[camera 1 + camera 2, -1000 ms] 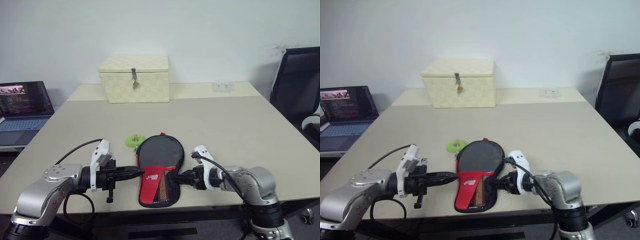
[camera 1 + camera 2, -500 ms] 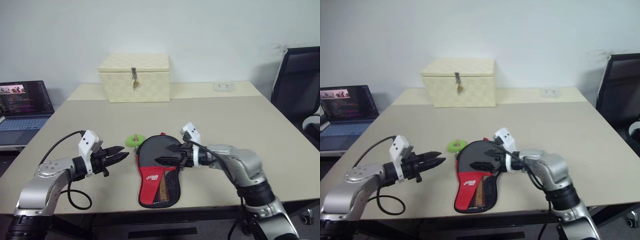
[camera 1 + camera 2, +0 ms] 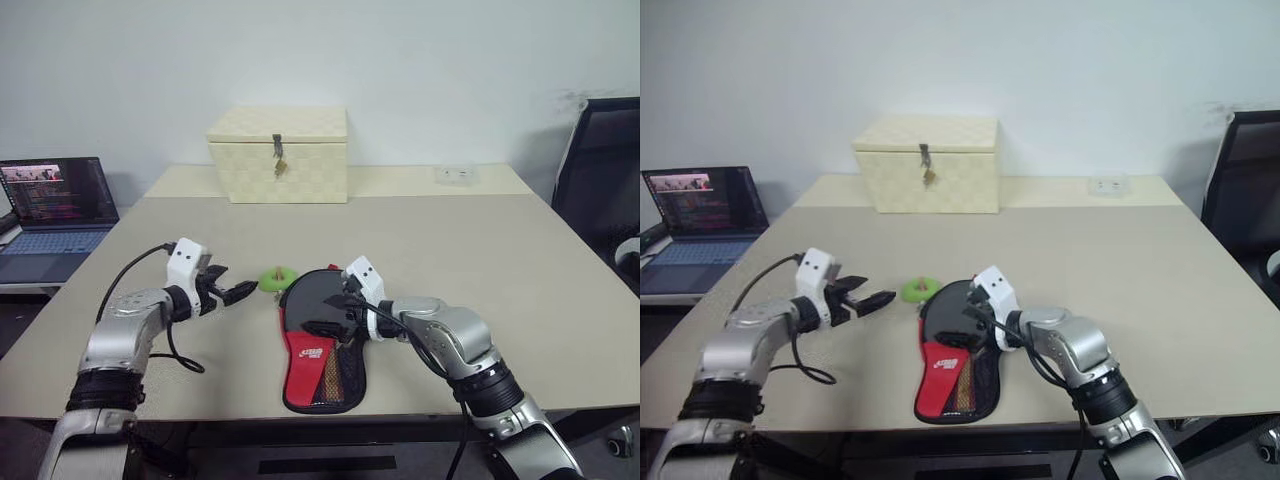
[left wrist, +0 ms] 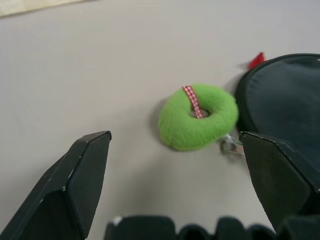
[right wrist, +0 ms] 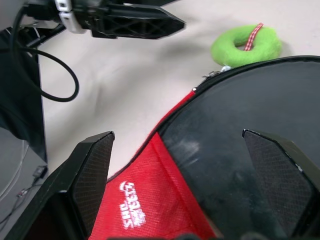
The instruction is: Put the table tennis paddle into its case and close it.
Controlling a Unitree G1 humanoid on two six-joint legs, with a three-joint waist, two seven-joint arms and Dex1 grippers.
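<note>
Your left tool [image 3: 238, 292] hangs just above the worktop [image 3: 450, 250], its black fingers spread wide and holding nothing, pointed toward a small green fabric ring [image 4: 198, 116] with a checked red ribbon. That ring lies just left of the case's far rim, with a small metal clasp between them.

Your right tool [image 3: 325, 313] hovers over the round black end of the case [image 3: 322, 345], fingers spread apart too, with nothing pinched between them. The case lies flat near the worktop's near edge, its black rounded end far and its red mesh-pocket end near. You cannot tell from these views whether the paddle sits inside it.

Far back on the worktop stands a cream woven box [image 3: 279, 155] with a latch. A laptop [image 3: 55, 205] sits open off to the left, and a black chair [image 3: 600, 180] stands at the right.
</note>
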